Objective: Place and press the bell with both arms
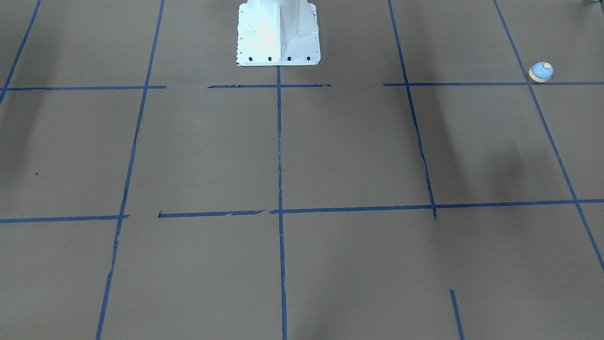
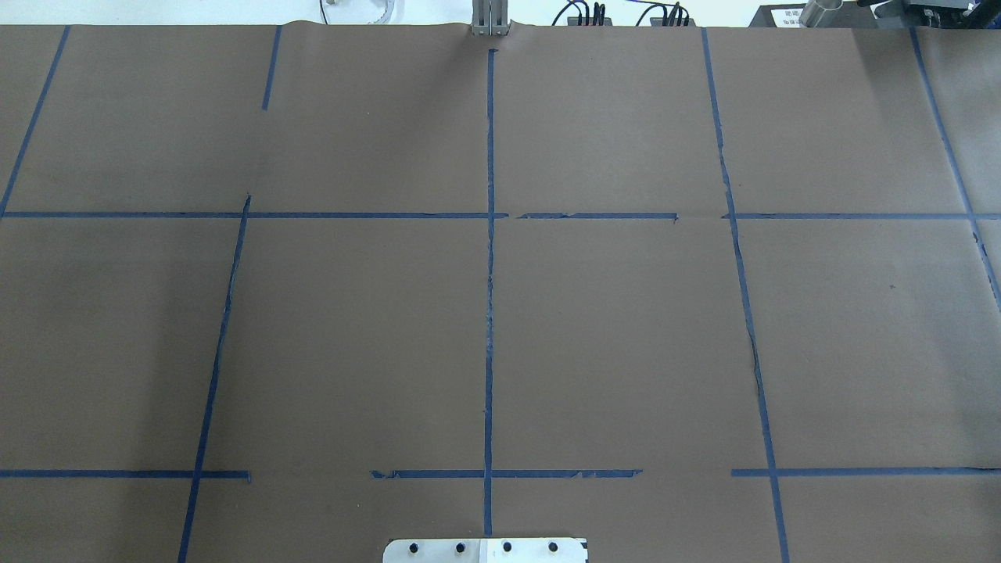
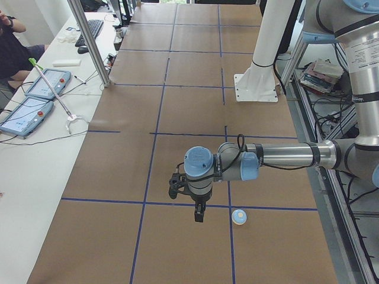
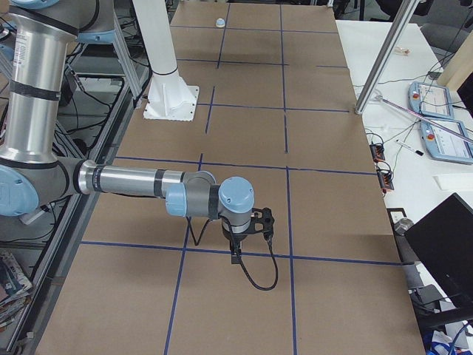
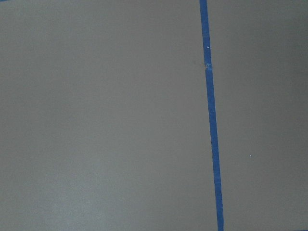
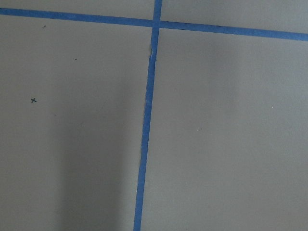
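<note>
The bell (image 1: 541,72), with a light blue dome and a cream base, stands upright on the brown table by a crossing of blue tape lines. It also shows in the exterior left view (image 3: 239,216) and, far off, in the exterior right view (image 4: 219,23). My left gripper (image 3: 199,213) hangs fingers down above the table, just beside the bell and apart from it. My right gripper (image 4: 236,257) hangs over a tape line at the table's other end. Both show only in the side views, so I cannot tell if they are open or shut.
The white pedestal base (image 1: 278,33) is bolted at the robot's edge of the table. A metal post (image 3: 89,41) stands at the far edge. A side table holds tablets (image 3: 29,100) and cables. An operator's arm (image 3: 12,26) shows there.
</note>
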Motion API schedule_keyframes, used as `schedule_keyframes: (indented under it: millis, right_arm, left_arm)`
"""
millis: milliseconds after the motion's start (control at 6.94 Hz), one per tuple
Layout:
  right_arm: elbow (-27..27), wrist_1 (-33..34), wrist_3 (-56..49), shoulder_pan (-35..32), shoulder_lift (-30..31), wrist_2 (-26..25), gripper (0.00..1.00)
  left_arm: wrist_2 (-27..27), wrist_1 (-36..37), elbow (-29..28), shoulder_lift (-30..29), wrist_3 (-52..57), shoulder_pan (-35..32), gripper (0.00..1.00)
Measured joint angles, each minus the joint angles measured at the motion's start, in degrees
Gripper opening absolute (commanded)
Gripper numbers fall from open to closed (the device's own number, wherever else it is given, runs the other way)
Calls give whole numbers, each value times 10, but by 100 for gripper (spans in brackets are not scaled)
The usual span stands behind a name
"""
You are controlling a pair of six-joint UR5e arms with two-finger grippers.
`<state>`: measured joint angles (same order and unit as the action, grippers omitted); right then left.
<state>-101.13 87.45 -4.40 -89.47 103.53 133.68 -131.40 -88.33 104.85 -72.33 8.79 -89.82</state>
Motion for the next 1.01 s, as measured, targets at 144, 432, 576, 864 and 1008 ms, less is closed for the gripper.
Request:
schedule_keyframes:
  millis: [144, 432, 576, 864, 1008]
  right_arm:
    - [0, 0, 0, 0, 0, 0, 100]
    - [0, 0, 0, 0, 0, 1, 100]
    - [0, 0, 1, 0, 0, 1, 100]
    - [0, 0, 1, 0, 0, 0, 100]
    - [0, 0, 1, 0, 0, -1, 100]
  left_arm:
    - [0, 0, 3, 0, 0, 0, 100]
    - [0, 0, 13, -1, 0, 2, 100]
    - [0, -2, 15, -5, -1, 4, 100]
    - [1, -35, 14, -39, -3, 5, 100]
    - [-4, -49, 15, -47, -2, 5, 100]
